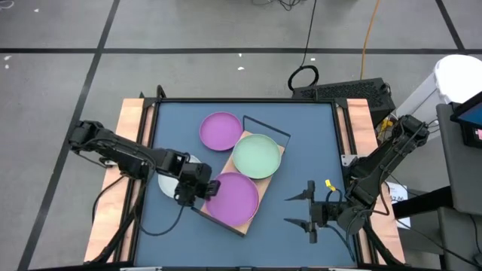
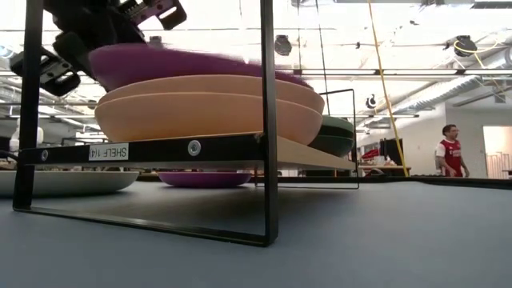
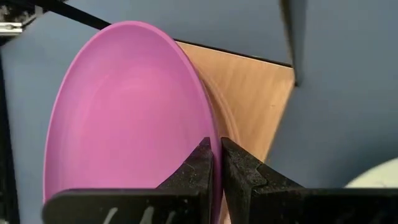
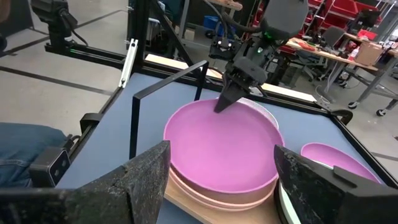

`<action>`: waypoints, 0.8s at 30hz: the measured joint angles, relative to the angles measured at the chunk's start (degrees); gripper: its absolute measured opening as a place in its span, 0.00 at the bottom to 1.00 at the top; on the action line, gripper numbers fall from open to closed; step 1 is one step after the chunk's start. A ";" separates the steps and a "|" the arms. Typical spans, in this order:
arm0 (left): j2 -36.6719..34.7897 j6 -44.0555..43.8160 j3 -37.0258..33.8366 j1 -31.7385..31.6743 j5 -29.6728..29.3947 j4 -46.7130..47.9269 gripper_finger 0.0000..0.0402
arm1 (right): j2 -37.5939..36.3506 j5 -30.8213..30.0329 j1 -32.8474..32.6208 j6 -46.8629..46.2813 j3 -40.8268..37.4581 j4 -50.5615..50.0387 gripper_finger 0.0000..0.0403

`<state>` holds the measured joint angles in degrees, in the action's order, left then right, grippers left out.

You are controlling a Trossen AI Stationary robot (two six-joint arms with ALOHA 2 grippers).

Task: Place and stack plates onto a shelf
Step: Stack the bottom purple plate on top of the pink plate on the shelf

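While the purple plate sits on top of the pink stack at the near end of the shelf, the left gripper is clamped right on its rim, fingers pinched together over the edge. That rim grip is on the plate's left side, so the plate lies to the right of the claw, over the board, and the release looks like the next call: open and back away leftward, off the shelf's wire frame. From table height the plate looks tilted on the pair beneath it, its gripped side held up, so it is not yet fully seated.

Further along the board, the pale green plate fills the far end, and another purple plate lies on the table just beyond it. A pale plate peeks out under the left arm.

Over on the right, the right gripper waits near the table's edge, fingers spread wide, well apart from the shelf. Left arm is clearly nearer.
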<state>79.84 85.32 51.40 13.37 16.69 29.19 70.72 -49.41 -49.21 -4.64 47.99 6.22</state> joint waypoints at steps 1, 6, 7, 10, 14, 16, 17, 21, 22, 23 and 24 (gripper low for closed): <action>0.33 0.00 0.02 0.00 0.04 -0.43 0.06 | 0.00 0.00 0.00 0.00 0.00 0.00 0.66; 1.50 -2.15 -0.04 0.00 0.00 -1.48 0.06 | 0.02 0.00 0.00 0.00 0.02 0.00 0.66; 1.69 -2.99 0.10 0.00 0.08 -2.75 0.06 | 0.02 0.00 0.00 0.00 0.00 -0.01 0.66; 1.85 -4.85 0.03 0.00 1.16 -2.33 0.06 | 0.02 0.00 -0.02 0.02 0.00 -0.02 0.66; 1.81 -6.44 0.04 0.02 2.12 -3.60 0.07 | 0.02 0.00 -0.02 0.42 0.01 -0.01 0.66; 1.85 -8.80 0.04 0.02 1.85 -4.84 0.09 | 0.02 0.00 -0.02 0.42 0.00 -0.02 0.66; 1.85 -9.86 0.04 0.02 1.37 -5.36 0.10 | 0.02 0.00 -0.02 0.42 0.00 -0.01 0.66; 1.81 -10.93 0.09 0.02 1.01 -5.93 0.20 | 0.02 0.02 0.03 -0.36 0.00 -0.16 0.66; 1.81 -10.99 0.09 0.02 1.01 -5.90 0.22 | 0.02 0.02 0.09 -0.81 0.00 -0.45 0.66; 1.81 -11.27 0.09 0.02 1.01 -5.83 0.24 | 0.04 0.02 0.13 -1.43 0.00 -0.59 0.66; 1.81 -11.74 0.09 0.02 0.97 -5.58 0.26 | 0.14 0.02 0.15 -2.12 -0.12 -0.43 0.66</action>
<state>81.65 73.57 51.48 13.39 17.66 23.61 70.86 -49.39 -49.06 -6.76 47.87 5.78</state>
